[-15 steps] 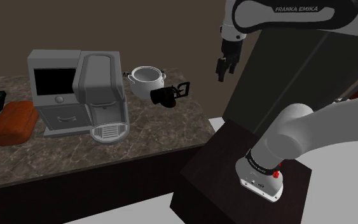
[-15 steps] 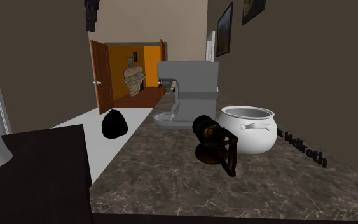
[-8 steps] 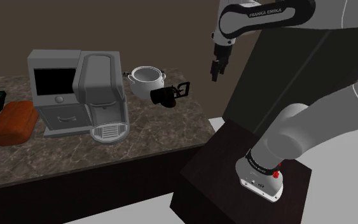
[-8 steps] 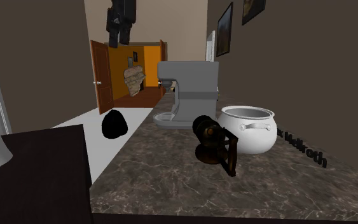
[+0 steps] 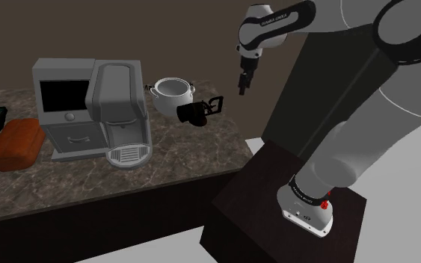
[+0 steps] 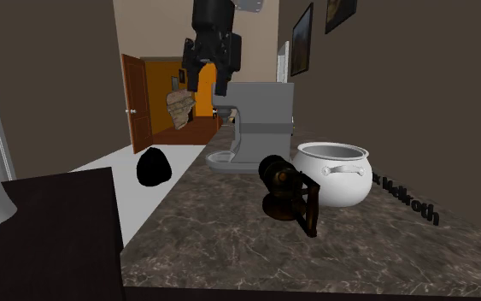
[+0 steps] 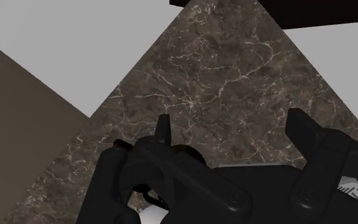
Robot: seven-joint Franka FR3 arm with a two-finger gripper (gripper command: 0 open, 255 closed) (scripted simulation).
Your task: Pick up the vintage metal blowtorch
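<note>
The blowtorch (image 5: 197,112) is a dark, near-black piece with a frame handle. It lies on the marbled brown counter (image 5: 171,161) just in front of a white pot (image 5: 173,95). In the second exterior view the blowtorch (image 6: 288,192) rests beside the pot (image 6: 332,171). My gripper (image 5: 242,84) hangs in the air, well above the counter and off to the shoulder view's right of the blowtorch. Its fingers stand apart with nothing between them (image 6: 206,81). In the wrist view the gripper (image 7: 234,130) looks down on bare counter, with a dark shape that looks like the blowtorch (image 7: 171,181) close to one finger.
A grey coffee machine (image 5: 96,112) stands on the counter to the shoulder view's left of the pot, with a red-brown loaf-like object (image 5: 16,142) further left. The dark stand (image 5: 291,202) sits off the counter's end. A dark wall rises behind the counter.
The arm has swung the gripper toward the shoulder view's left, closer to above the blowtorch, and it has come lower in the second exterior view. Fingers stay apart; the blowtorch has not moved.
</note>
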